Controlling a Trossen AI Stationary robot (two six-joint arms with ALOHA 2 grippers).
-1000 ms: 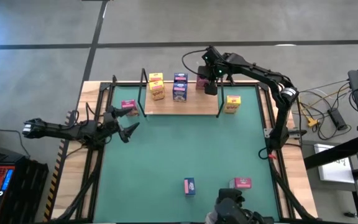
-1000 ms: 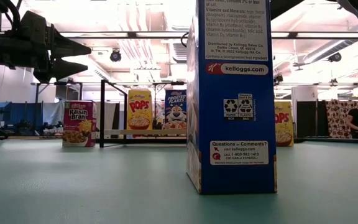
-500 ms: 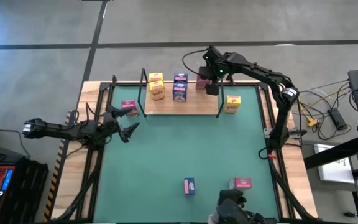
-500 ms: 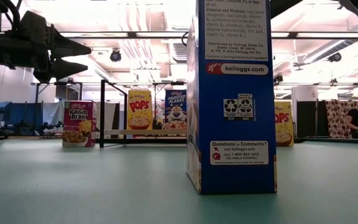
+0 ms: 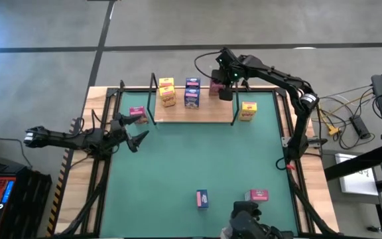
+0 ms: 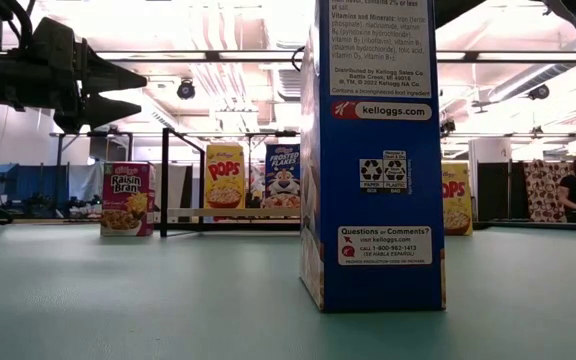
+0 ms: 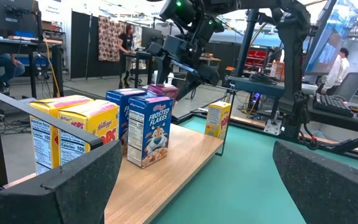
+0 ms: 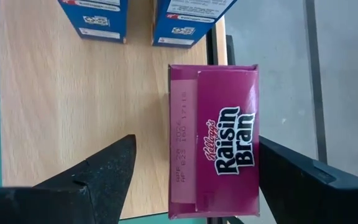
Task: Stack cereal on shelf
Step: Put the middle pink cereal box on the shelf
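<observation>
My right gripper [image 5: 225,93] hangs over the far right corner of the shelf [image 5: 204,113], fingers apart, with a pink Raisin Bran box [image 8: 214,150] standing between them. One finger [image 8: 95,177] is apart from the box; if the other touches it I cannot tell. Just beside it stand two blue boxes [image 5: 191,92], then two yellow boxes [image 5: 167,91]. My left gripper [image 5: 132,130] waits, open, near the mat's [image 5: 197,156] left edge.
</observation>
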